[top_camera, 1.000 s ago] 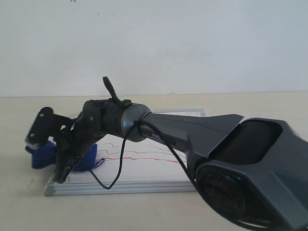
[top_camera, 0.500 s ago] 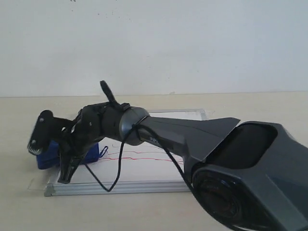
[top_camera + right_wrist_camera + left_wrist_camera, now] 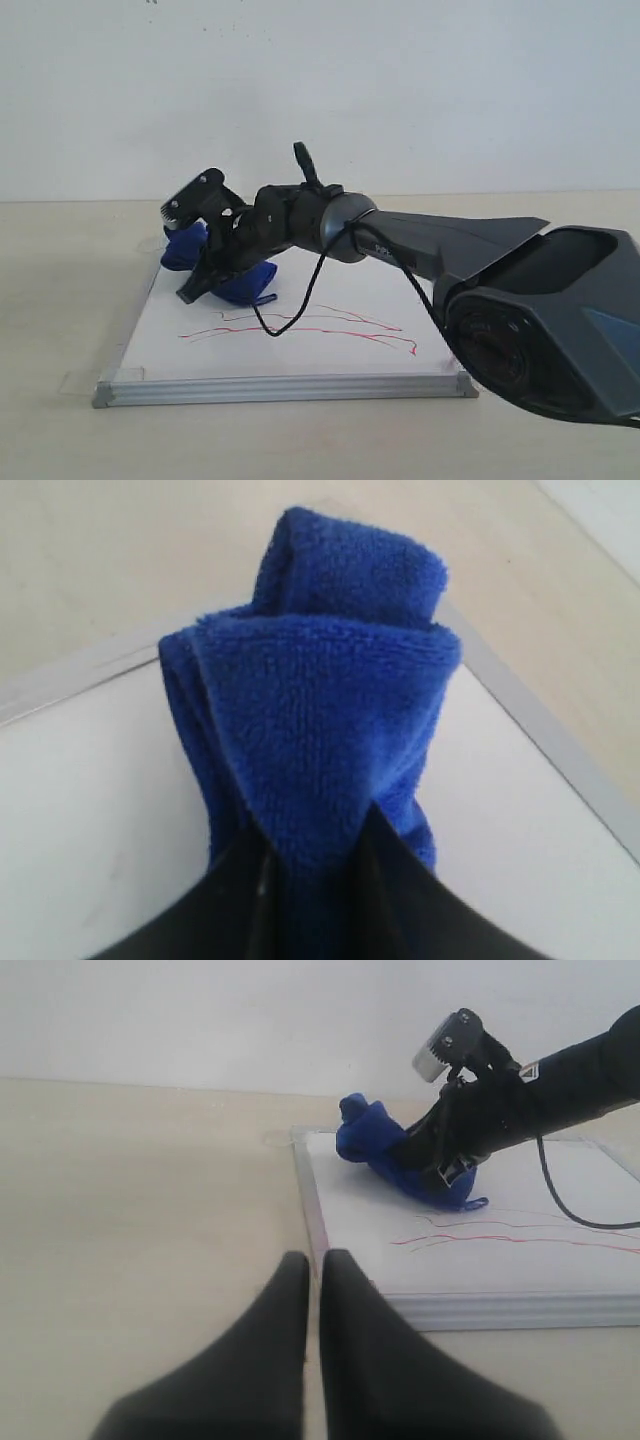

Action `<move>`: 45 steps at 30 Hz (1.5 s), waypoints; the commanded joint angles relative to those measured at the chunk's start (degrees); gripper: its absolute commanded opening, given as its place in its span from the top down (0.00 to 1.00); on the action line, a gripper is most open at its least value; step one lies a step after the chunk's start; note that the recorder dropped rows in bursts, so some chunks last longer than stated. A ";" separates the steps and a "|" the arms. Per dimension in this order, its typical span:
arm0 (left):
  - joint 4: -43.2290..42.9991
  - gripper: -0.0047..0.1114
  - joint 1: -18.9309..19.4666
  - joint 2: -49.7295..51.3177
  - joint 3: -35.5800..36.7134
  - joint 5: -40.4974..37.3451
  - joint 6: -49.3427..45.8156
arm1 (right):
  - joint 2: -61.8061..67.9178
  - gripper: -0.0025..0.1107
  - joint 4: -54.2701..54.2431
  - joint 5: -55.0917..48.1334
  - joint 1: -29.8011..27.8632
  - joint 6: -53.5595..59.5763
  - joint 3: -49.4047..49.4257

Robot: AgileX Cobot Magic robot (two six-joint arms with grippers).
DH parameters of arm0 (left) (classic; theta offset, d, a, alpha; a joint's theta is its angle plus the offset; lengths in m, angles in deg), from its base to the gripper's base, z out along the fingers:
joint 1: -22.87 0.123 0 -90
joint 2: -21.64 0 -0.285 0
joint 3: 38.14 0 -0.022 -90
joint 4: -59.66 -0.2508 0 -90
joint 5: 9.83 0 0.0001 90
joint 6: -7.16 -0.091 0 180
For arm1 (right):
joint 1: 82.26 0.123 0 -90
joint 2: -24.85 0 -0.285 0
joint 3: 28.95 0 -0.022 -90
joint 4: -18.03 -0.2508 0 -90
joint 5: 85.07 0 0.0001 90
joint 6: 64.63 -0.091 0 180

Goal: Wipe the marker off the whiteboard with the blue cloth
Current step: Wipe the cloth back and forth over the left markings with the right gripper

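The whiteboard (image 3: pixel 300 365) lies flat on the table, silver frame around it. Thin wavy red and dark marker lines (image 3: pixel 300 325) run across its middle and show again as marker lines (image 3: pixel 500 1230) in the left wrist view. My right gripper (image 3: pixel 210 250) reaches across to the board's far left part, shut on the blue cloth (image 3: pixel 183 246). Up close, the blue cloth (image 3: pixel 320 700) bunches out from between the right gripper's (image 3: pixel 310 850) jaws over the white surface. My left gripper (image 3: pixel 315 1260) hovers shut and empty over the table beside the whiteboard's (image 3: pixel 480 1270) near corner.
The light wooden table (image 3: pixel 60 300) surrounds the board, with a plain white wall (image 3: pixel 400 90) behind. The right arm's dark body (image 3: pixel 540 330) fills the lower right of the exterior view, and its black cable (image 3: pixel 300 310) hangs over the board.
My right gripper has carried the blue cloth from the board's near left corner to its far left part. The marker lines look unchanged.
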 commanded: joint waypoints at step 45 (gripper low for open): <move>-0.32 0.92 0.14 -0.21 0.20 0.04 0.05 | -2.56 0.98 8.05 -29.44 7.14 0.61 0.31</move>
